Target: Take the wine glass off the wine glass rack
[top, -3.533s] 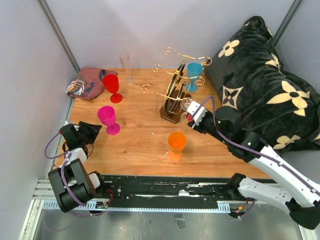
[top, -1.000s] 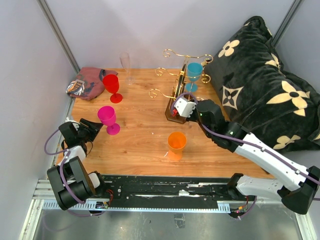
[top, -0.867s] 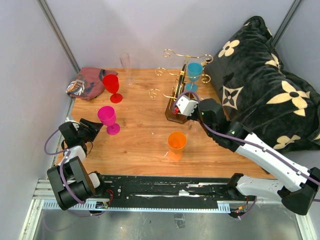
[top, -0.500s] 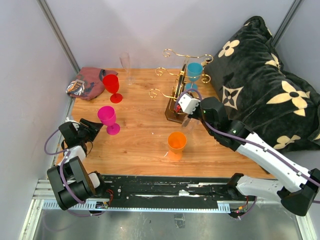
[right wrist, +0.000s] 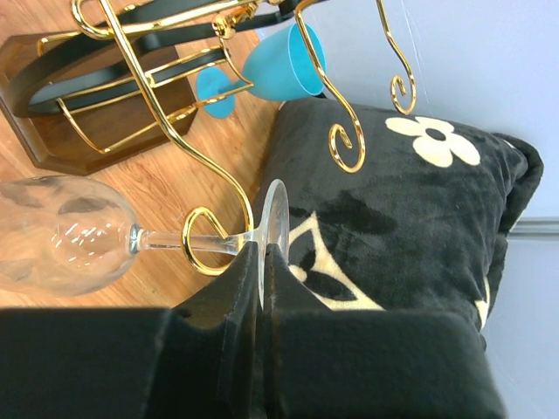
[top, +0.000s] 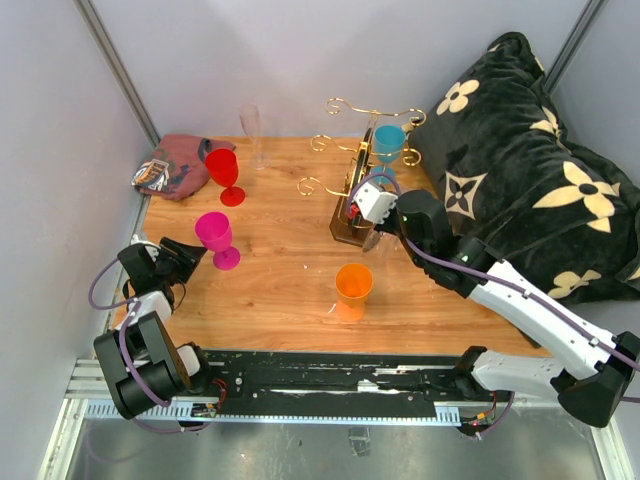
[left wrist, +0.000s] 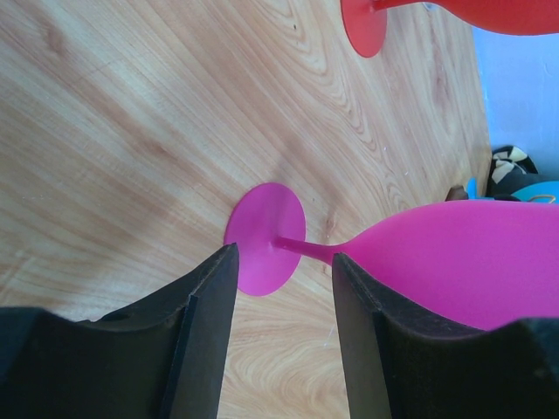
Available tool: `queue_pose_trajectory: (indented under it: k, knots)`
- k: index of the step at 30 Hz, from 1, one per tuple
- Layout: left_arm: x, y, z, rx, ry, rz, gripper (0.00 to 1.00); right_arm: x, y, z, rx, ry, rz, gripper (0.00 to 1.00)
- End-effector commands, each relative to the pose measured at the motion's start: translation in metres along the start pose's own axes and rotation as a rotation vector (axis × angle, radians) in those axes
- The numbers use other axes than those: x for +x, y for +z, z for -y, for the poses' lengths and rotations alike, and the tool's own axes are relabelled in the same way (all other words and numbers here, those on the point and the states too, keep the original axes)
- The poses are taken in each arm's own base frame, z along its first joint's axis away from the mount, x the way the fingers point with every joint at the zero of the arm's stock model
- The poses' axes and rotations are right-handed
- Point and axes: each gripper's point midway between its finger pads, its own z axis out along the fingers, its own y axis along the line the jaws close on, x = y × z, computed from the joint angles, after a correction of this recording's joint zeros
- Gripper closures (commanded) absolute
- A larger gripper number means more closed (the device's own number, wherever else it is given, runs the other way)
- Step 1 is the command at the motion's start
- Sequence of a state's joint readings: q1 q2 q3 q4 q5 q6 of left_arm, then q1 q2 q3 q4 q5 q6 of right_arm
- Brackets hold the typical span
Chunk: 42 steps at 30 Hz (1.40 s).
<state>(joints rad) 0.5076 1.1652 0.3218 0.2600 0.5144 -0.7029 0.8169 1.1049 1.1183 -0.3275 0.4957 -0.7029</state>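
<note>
Left wrist view: left gripper half open, empty, foot of magenta plastic goblet just ahead between fingers. Further right, right gripper clenched on disc foot of clear wine glass. Bowl lies sideways, stem apparently not yet clear of curl on dark-wood, gold-wire wine glass rack.

Risks: crooked pull snags stem, drags rack, topples standing turquoise glass; thin foot slips.

Pale wooden tabletop, grey walls, black flowered cushion at right.

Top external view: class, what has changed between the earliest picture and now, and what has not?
The right gripper moved in to the wine glass rack and shut on the foot of the clear wine glass; the rack shifted slightly. The left gripper, open by the pink glass, and the other glasses stayed put.
</note>
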Motion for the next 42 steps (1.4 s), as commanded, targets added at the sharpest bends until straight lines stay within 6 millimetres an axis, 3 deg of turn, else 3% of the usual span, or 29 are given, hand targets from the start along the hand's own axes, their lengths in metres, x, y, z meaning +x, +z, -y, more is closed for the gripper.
queue_pose_trajectory:
  k: [1,8,13,17,25,31,42]
  knots:
    - [-0.01,0.001,0.008,0.032,0.025,0.017,0.48,0.003,-0.006,0.036,0.128,0.019,-0.03,0.99]
    - [-0.009,0.001,0.01,0.041,0.019,0.013,0.49,-0.002,0.008,0.034,0.172,-0.004,-0.005,0.99]
    - [-0.012,0.0,0.012,0.046,0.03,0.019,0.49,-0.019,0.015,0.028,0.139,0.014,0.069,0.99]
    - [-0.013,-0.001,0.014,0.051,0.035,0.026,0.49,-0.035,0.008,0.021,0.094,0.029,0.147,0.99]
    - [-0.012,0.0,0.015,0.058,0.027,0.023,0.49,-0.061,-0.005,-0.005,-0.043,-0.015,0.269,0.99]
    - [-0.015,-0.001,0.019,0.067,0.028,0.03,0.49,-0.077,-0.002,-0.024,-0.084,-0.112,0.313,0.99]
    - [-0.024,-0.004,0.03,0.095,0.031,0.046,0.49,-0.136,-0.004,-0.066,-0.118,-0.245,0.47,0.99]
